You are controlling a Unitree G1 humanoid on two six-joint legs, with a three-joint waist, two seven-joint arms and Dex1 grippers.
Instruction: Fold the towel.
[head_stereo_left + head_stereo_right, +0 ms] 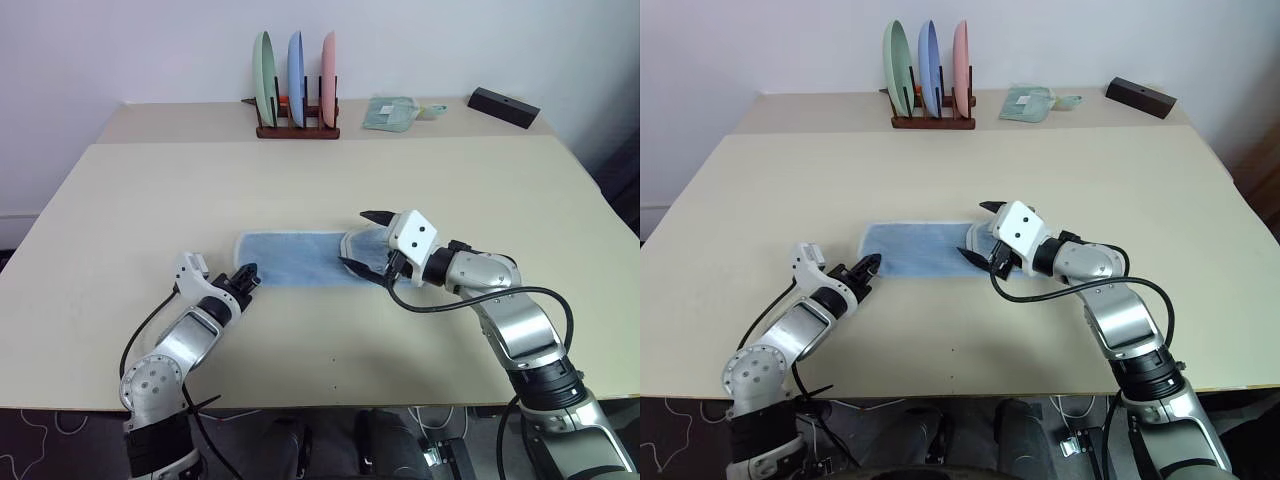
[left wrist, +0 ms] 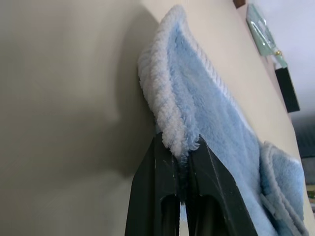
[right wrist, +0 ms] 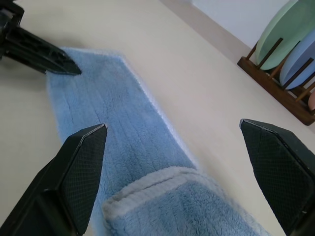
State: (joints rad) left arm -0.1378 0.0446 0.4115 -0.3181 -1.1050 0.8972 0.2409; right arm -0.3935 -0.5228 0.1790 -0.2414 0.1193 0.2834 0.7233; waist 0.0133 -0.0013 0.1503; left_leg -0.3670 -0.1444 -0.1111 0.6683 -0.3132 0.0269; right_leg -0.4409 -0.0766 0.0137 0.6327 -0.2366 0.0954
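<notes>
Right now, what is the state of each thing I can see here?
towel: flat on the table, right end folded over
left gripper: shut on the towel's left edge
right gripper: open, over the folded end
plates: upright in the rack
green cloth: lying at the far side of the table

Left gripper (image 2: 186, 160), bottom centre of frame: two black fingers (image 2: 160, 187) pressed together, pinching the whitish stitched edge of the light blue towel (image 2: 211, 118). Towel runs from centre toward lower right, its pinched edge lifted off the beige table (image 2: 64, 98). A folded-over layer lies at lower right. Upper right: pale green cloth (image 2: 263, 32), black box (image 2: 286, 88).
</notes>
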